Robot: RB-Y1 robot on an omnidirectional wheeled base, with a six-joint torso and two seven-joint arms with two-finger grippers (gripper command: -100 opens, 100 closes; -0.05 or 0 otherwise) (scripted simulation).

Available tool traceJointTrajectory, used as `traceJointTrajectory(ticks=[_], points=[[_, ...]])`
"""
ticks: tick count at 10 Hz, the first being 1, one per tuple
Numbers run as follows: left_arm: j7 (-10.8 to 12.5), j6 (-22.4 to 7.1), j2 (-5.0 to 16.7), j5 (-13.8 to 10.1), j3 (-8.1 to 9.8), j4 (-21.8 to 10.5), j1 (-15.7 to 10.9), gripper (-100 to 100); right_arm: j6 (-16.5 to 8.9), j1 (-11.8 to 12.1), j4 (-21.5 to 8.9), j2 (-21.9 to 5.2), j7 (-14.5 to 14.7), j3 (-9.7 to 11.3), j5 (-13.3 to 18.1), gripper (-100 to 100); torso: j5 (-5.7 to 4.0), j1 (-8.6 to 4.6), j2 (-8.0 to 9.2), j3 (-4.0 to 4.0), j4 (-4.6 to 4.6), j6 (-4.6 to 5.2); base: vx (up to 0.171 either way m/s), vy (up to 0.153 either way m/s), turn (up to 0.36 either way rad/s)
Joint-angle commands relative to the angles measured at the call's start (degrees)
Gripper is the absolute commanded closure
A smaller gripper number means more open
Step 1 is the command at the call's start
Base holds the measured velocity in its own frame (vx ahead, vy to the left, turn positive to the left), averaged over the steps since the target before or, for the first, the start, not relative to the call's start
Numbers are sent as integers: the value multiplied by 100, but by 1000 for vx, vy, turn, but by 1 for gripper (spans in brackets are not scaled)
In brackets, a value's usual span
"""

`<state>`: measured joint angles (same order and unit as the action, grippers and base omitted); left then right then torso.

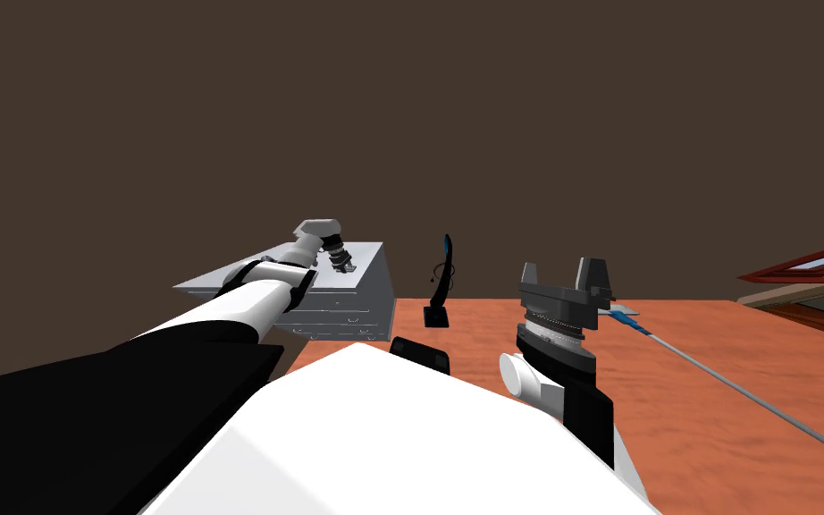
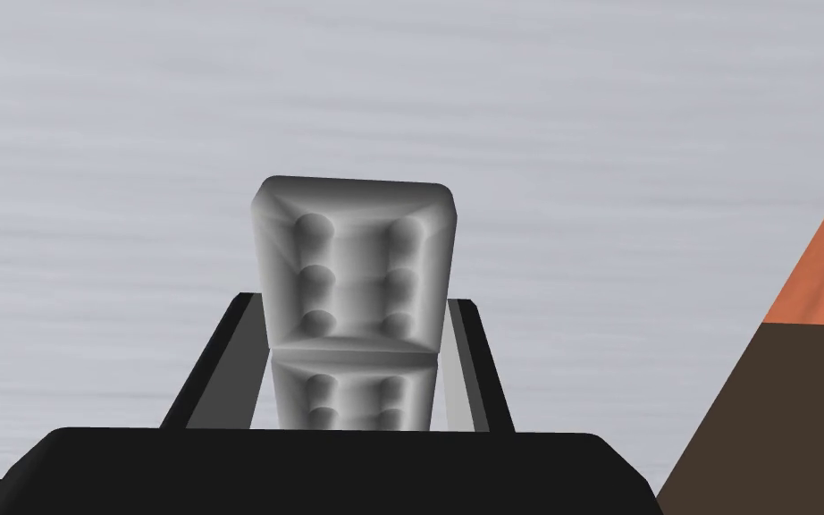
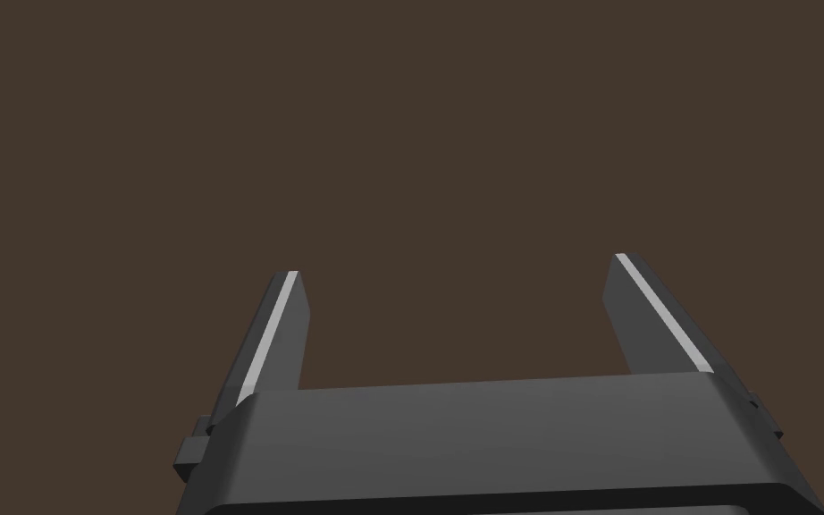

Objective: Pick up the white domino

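A pale grey-white domino (image 2: 354, 259) with round pips stands between the fingers of my left gripper (image 2: 354, 302), which press its two long sides. Behind it lies the flat light grey top of a low drawer cabinet (image 1: 370, 299). Whether the domino still touches that top I cannot tell. In the head view my left gripper (image 1: 345, 262) reaches over the cabinet's top near its right end. My right gripper (image 1: 567, 273) is held up at the right, open and with nothing in it, its fingers (image 3: 272, 331) wide apart before a brown wall.
A slim black stand (image 1: 438, 291) rises from the orange-brown floor (image 1: 723, 331) right of the cabinet. A long grey pole with a blue end (image 1: 714, 371) lies slanting across the floor at the right. A red-framed opening (image 1: 812, 268) is at the far right.
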<state>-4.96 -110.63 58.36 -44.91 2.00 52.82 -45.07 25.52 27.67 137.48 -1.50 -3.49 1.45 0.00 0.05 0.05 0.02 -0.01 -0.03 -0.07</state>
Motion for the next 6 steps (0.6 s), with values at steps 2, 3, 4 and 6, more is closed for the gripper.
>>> traceJointTrajectory(ticks=[2,3,4,6], points=[[-1,1,0,0,0,1,0,100,0,0,0,0,0,0,0,0,0,0,0,0,0,0,0,0,0],[-1,1,0,0,0,1,-1,0,0,0,0,0,0,0,0,0,0,0,0,0,0,-1,0,0,0],[48,-177,96,-73,42,156,-4,100,0,0,0,0,0,0,0,0,0,0,0,0,0,-1,8,-2,11],[26,-151,88,-53,8,81,-71,100,0,0,0,0,0,0,0,0,-4,-5,-3,0,2,-2,14,-3,9]])
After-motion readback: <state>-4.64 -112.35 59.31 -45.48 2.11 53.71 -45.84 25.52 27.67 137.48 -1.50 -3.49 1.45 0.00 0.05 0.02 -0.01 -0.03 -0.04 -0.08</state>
